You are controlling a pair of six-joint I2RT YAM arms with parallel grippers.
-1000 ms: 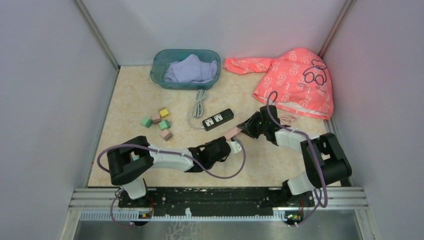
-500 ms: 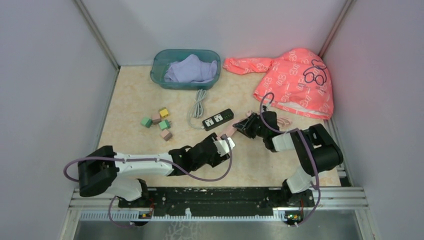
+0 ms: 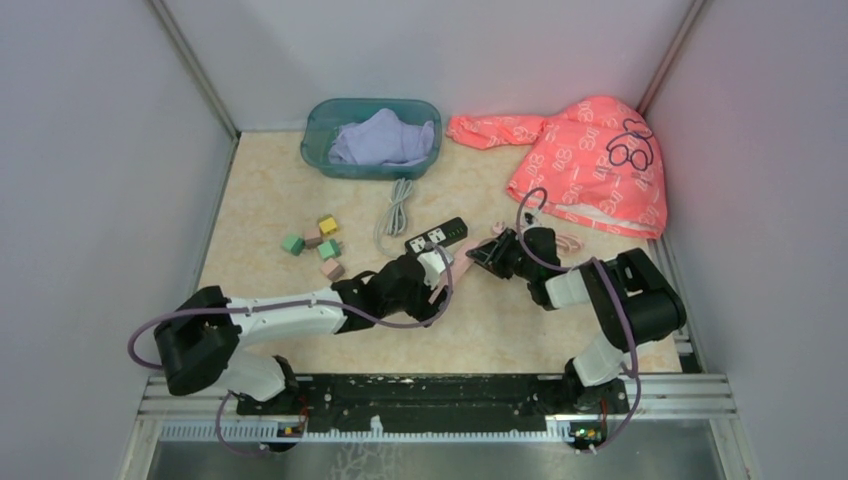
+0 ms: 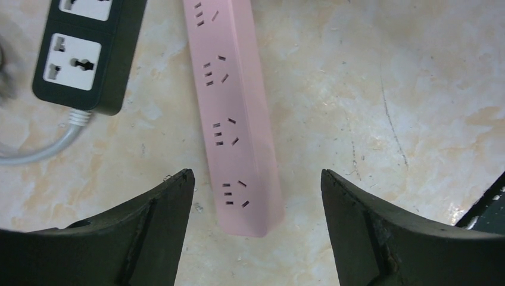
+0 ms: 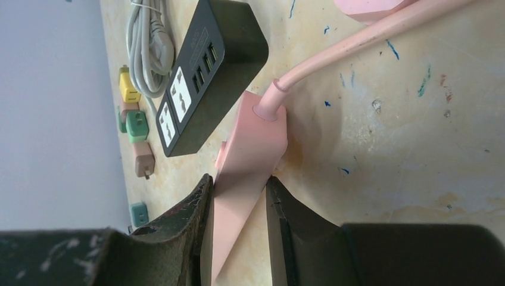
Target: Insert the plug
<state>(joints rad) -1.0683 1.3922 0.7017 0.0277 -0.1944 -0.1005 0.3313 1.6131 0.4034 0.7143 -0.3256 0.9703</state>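
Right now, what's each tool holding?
Left tool: open, holding nothing, above the pink power strip.
Right tool: closed on the pink power strip's cord end.

Bin: rear of bench, cloth inside.
Plugs: left of USB strip.
Slim strip: just right of USB strip.
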